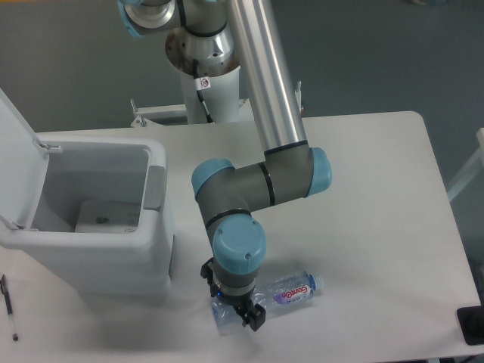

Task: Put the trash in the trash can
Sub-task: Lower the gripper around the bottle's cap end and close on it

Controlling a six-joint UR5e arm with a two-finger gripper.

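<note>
A crushed clear water bottle (283, 290) with a blue cap and pink label lies on its side near the table's front edge. My gripper (233, 305) points straight down over the bottle's left, bottom end, its fingers straddling it; the wrist hides the gap, so the jaw state is unclear. The white trash can (98, 219) stands at the left with its lid (13, 162) swung open. Its bare whitish floor shows inside.
A thin black pen (8, 306) lies at the table's front left corner. A dark object (472, 325) sits at the front right edge. The arm's base (208, 60) stands behind the table.
</note>
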